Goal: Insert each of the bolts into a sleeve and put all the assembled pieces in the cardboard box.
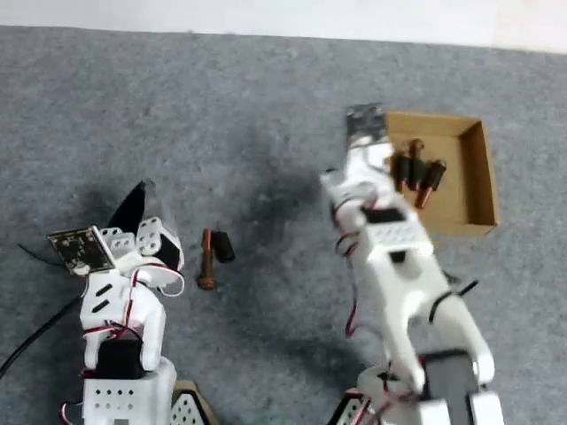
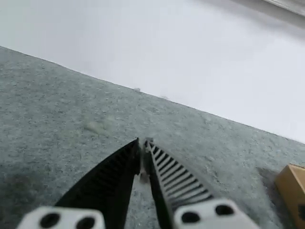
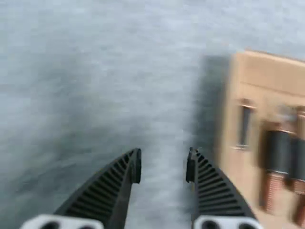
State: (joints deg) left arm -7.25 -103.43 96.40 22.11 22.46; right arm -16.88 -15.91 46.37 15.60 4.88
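Left gripper (image 1: 140, 189): fingers pressed together at the tips, nothing between them; it sits high over the mat (image 1: 266, 106) at the near-left side, and its wrist view (image 2: 143, 143) shows the same meeting tips.
Right gripper (image 1: 363, 119): fingers parted, nothing held; it is above the mat just beside the box's left wall, as its wrist view (image 3: 163, 164) confirms.
Box (image 1: 490, 177): on the far-right side of the mat, open top; several pieces (image 1: 418, 173) lie together inside it, against the side nearest the right gripper.
Bolt (image 1: 206, 257): lying flat on the mat between the two arms, nearer the left arm, apart from both grippers.
Sleeve (image 1: 221, 246): dark, lying against the bolt's upper shank; whether the bolt is seated in it cannot be told.
Handling, judged: bolt is rigid metal, small and light, liable to roll on its shank; threads should give the fingers purchase. Sleeve looks smooth and may slide off if tipped.
Hold point, judged: across the shank close to the head, fingers square to the axis; sleeve about its middle.
Remaining, judged: one pair outstanding.
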